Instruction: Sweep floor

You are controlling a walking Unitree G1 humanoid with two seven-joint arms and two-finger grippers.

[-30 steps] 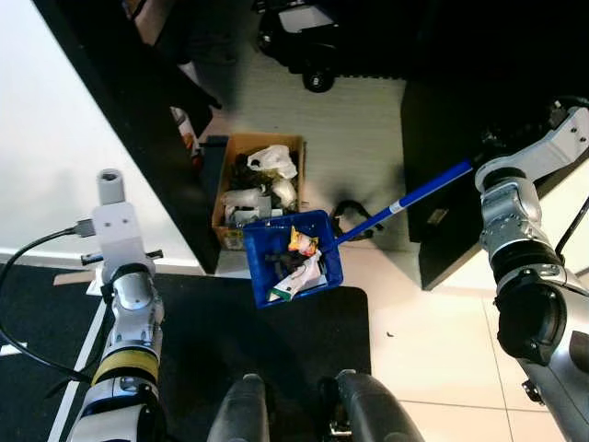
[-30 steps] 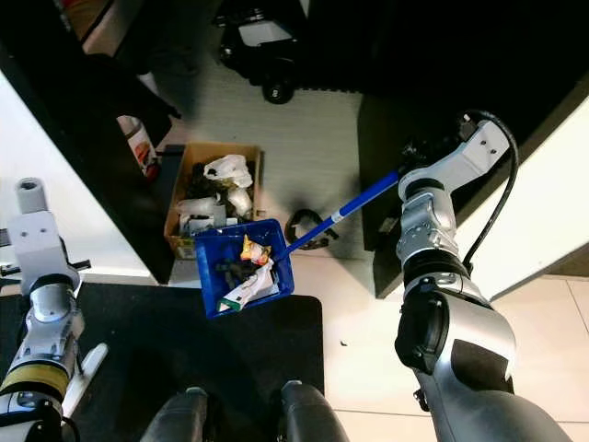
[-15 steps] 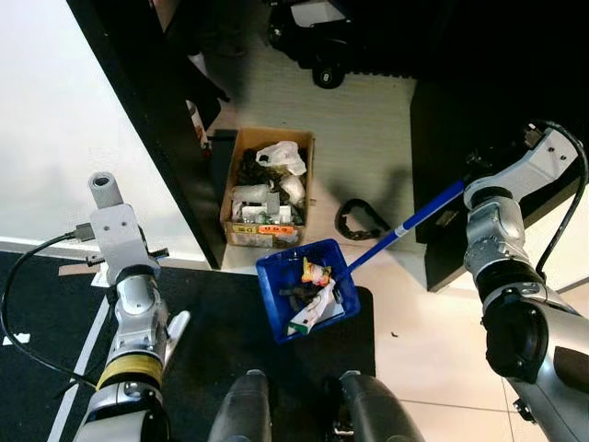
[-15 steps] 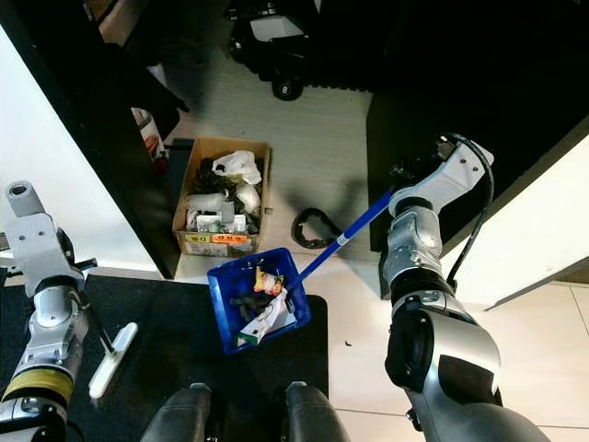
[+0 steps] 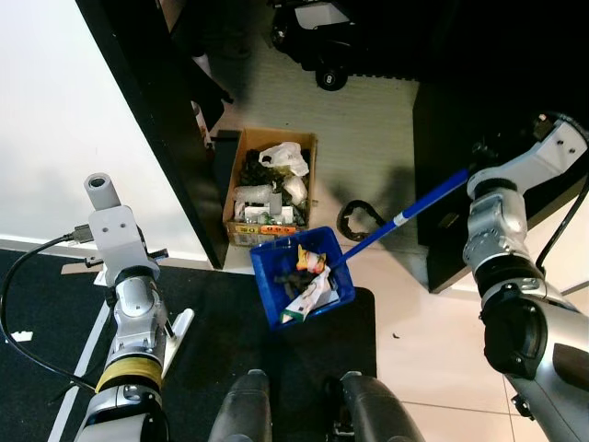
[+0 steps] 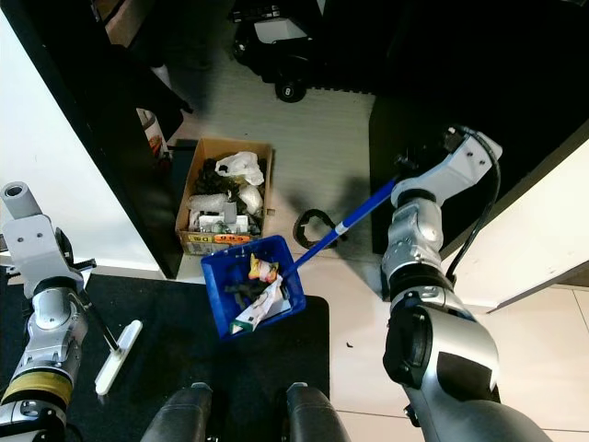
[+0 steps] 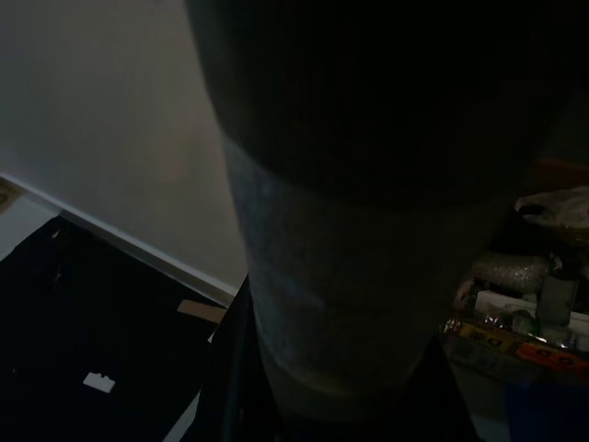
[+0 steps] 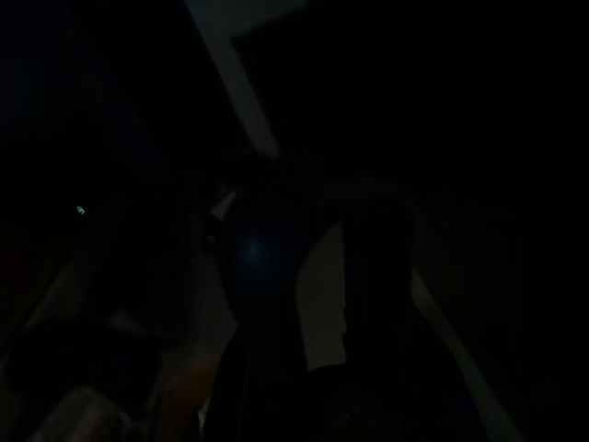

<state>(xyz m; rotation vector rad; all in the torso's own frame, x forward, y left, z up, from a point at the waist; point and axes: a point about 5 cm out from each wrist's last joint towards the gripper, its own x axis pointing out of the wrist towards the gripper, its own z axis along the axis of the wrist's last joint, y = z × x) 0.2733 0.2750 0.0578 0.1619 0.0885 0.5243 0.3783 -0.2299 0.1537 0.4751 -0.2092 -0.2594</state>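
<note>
A: Start at our right gripper (image 5: 479,155). It sits high on the right, against the dark cabinet (image 5: 460,138), wrapped round the top of the dustpan's blue handle (image 5: 419,201). The right wrist view is nearly black, so we cannot tell how far its fingers are closed, though the handle clearly hangs from it.

B: And out along the handle?

A: It slopes down to the blue dustpan (image 5: 304,276), which is loaded: a yellow wrapper (image 5: 313,261), dark scraps and a white carton (image 5: 308,296). The pan lies just in front of the cardboard box (image 5: 270,189) of rubbish, its near part over the black mat (image 5: 276,350).

B: What has changed?

A: A second ago the pan overlapped the box's front edge. Half a second ago it had dropped back toward the mat. Now it has come forward again, its far corner just short of the box. The whole picture has shifted too, so part of that is our head moving.

B: Meaning?

A: We judge that nothing has been tipped: the load looks the same. We are lining up to empty the pan into the box.

B: Our left side?

A: The left arm (image 5: 129,304) stands upright by the white wall, a white brush head (image 5: 177,329) on the mat beside it. Its grip we cannot tell.
</note>
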